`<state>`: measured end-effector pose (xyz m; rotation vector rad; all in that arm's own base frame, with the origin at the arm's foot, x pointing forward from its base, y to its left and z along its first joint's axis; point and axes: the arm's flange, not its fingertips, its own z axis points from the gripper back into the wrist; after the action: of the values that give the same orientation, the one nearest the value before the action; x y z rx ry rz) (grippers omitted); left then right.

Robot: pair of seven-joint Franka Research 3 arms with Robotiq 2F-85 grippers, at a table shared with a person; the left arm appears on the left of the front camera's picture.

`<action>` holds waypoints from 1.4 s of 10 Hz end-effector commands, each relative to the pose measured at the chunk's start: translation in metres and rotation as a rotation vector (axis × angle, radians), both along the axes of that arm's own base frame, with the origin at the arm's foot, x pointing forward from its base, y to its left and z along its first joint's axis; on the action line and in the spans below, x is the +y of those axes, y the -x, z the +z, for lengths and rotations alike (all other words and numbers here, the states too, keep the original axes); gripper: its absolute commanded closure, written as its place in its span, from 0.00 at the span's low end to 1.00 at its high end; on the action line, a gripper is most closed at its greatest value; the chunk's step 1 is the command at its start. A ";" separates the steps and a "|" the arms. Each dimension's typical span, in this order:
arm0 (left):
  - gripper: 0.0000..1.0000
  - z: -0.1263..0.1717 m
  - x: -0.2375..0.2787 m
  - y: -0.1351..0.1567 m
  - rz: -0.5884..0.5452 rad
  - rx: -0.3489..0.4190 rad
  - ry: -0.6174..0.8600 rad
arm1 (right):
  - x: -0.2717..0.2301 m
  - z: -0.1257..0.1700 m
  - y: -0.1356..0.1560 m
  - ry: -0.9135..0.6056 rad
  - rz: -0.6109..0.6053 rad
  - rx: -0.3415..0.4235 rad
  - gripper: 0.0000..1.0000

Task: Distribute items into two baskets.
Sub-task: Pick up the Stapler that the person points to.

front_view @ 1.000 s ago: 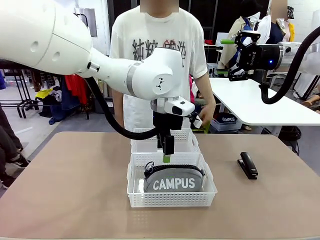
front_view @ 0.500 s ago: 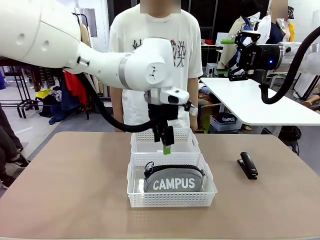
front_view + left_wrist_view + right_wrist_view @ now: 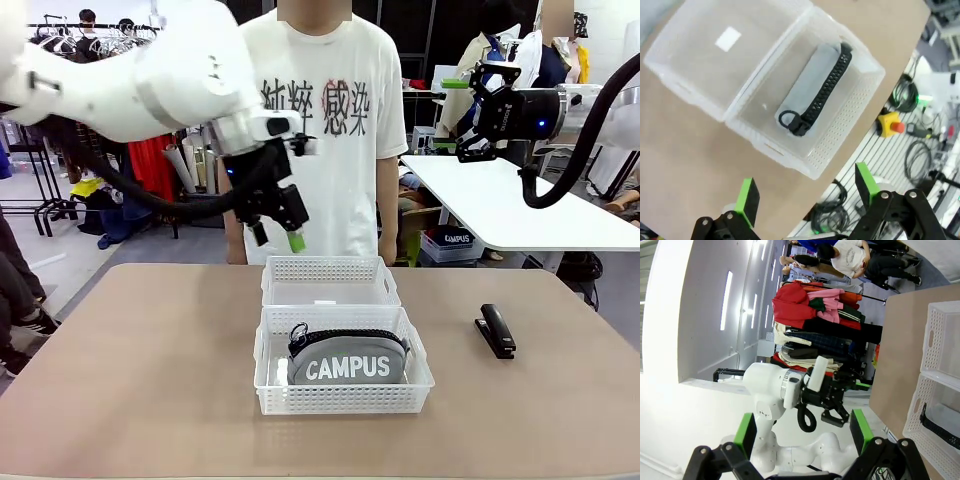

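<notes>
The grey "CAMPUS" pouch (image 3: 347,360) lies in the near basket (image 3: 268,385), zipper up. Behind it, touching, the far basket (image 3: 330,292) holds no item. The black stapler (image 3: 496,330) rests on the table to the right of the baskets. My left gripper (image 3: 278,238) hangs open and empty, high above the table by the near basket's left end. From the left wrist, the pouch (image 3: 815,85) and both baskets (image 3: 840,135) lie far below the open gripper (image 3: 807,192). My right gripper (image 3: 450,115) is open, raised at the upper right, well away from the stapler.
A person in a white shirt (image 3: 330,120) stands at the table's far side, right behind the baskets. A white table (image 3: 520,205) sits behind on the right. Bare brown tabletop (image 3: 140,350) spreads left and right of the baskets.
My left gripper has lifted from just above the pouch and swung up and to the left, away from the baskets. The pouch stays in the near basket. The right arm has not moved.
</notes>
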<state>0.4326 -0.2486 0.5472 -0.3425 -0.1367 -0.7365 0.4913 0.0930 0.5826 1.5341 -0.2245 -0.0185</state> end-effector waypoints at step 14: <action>0.00 0.051 0.133 -0.026 0.441 0.482 0.716 | 0.001 0.001 0.001 -0.005 0.000 -0.002 0.00</action>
<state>0.4559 -0.1215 0.5901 -1.0376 0.0277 -0.2175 0.4913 0.0927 0.5826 1.5339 -0.2249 -0.0190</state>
